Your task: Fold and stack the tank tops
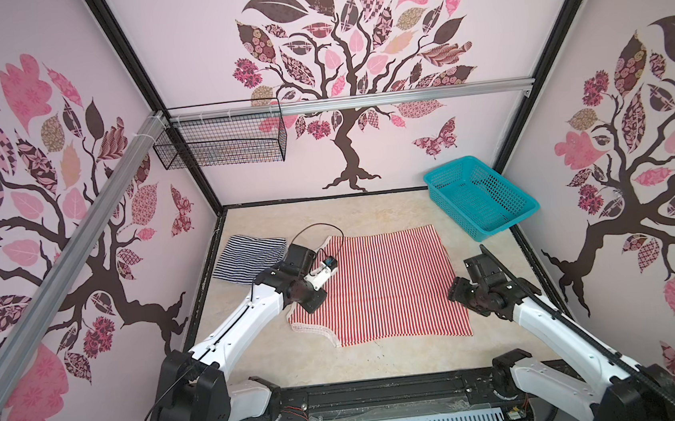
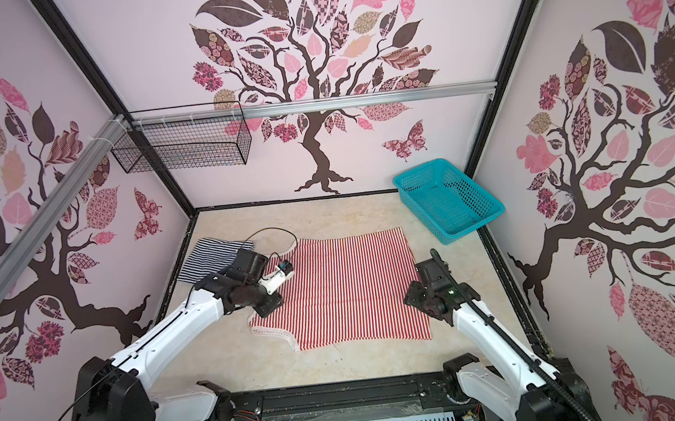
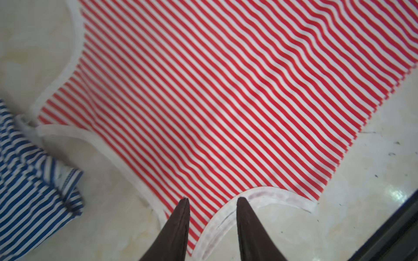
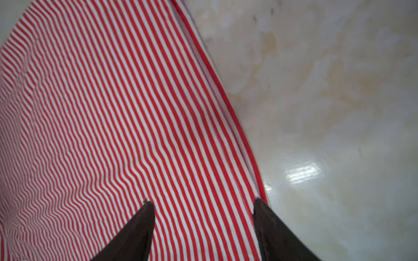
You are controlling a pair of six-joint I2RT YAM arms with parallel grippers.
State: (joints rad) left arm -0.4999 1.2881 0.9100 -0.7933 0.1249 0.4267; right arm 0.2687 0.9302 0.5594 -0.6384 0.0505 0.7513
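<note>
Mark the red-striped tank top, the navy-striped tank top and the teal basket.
red-striped tank top (image 1: 388, 286): in a top view, middle of the spread-out body.
navy-striped tank top (image 1: 247, 259): in a top view, middle of the folded cloth.
teal basket (image 1: 478, 197): in a top view, bare mesh floor.

Red-striped tank top (image 1: 388, 282) spread flat, navy-striped tank top (image 1: 246, 261) folded alongside.

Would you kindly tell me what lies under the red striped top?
Only the table shows around the red striped top; the cloth lies flat and covers whatever is beneath.
</note>
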